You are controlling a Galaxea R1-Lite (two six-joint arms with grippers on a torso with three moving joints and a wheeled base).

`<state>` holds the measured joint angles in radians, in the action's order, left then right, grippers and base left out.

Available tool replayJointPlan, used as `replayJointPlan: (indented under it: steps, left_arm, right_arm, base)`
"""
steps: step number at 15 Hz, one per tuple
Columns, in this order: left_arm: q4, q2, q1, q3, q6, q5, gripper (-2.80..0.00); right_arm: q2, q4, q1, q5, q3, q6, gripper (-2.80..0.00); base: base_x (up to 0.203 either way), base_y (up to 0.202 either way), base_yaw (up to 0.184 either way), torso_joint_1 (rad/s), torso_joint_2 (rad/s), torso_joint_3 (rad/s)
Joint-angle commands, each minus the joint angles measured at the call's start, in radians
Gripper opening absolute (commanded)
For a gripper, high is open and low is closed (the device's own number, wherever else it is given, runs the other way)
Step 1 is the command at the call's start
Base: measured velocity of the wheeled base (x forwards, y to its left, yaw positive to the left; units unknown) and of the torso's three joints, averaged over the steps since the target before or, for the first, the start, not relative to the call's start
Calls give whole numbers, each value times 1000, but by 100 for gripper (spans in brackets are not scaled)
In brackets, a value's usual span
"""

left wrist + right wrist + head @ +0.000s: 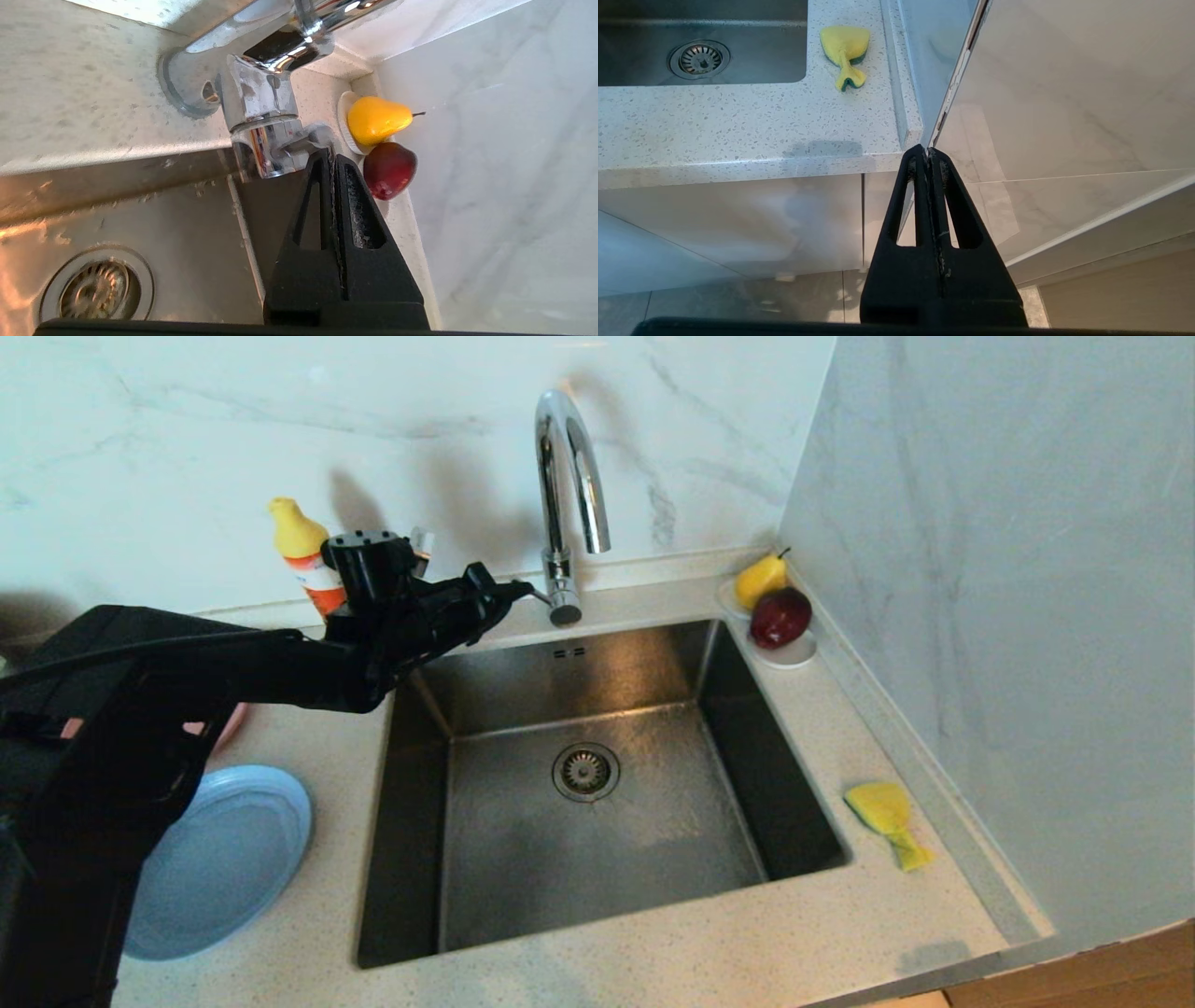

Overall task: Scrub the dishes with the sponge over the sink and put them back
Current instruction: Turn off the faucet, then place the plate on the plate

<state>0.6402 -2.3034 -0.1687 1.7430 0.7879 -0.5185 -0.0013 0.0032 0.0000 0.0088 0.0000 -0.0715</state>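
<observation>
Sponge (887,819) on counter, well apart from left tool (523,590), closed, empty, at tap (566,495).

— Any markings legible from where you stand?

— None. The yellow-capped bottle (306,560) behind the sink (653,663) carries an orange and white label, but no word on it can be made out.

— The tap (565,495)?

— Bare chrome, no brand or sign readable in any view.
</observation>
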Motion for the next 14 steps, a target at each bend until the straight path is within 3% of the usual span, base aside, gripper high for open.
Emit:
replayJointPlan:
  steps: [1, 4, 7, 9, 12, 14]
  left_arm:
    - [28, 150, -6, -119, 3, -6, -280]
    - [45, 357, -21, -280, -22, -3, -280]
    - [-9, 585, -26, -466, -168, 21, -280]
    - [-120, 739, -27, -527, -255, 99, -280]
    - [-400, 997, -28, -564, -351, 237, -280]
    - [-523, 1160, -28, -603, -443, 352, -280]
  right_arm:
    - [0, 0, 0, 0, 0, -1, -280]
    - [0, 0, 0, 0, 0, -1, -280]
    - [0, 0, 0, 0, 1, -1, -280]
    - [0, 0, 0, 0, 0, -1, -280]
    - [0, 0, 0, 0, 1, -1, -280]
    - [0, 0, 0, 0, 0, -1, -280]
  base:
    - [0, 0, 0, 0, 0, 0]
    - [0, 0, 0, 0, 0, 0]
    - [0, 0, 0, 0, 0, 0]
    - [0, 0, 0, 0, 0, 0]
    - [0, 0, 0, 0, 0, 0]
    - [0, 0, 0, 0, 0, 0]
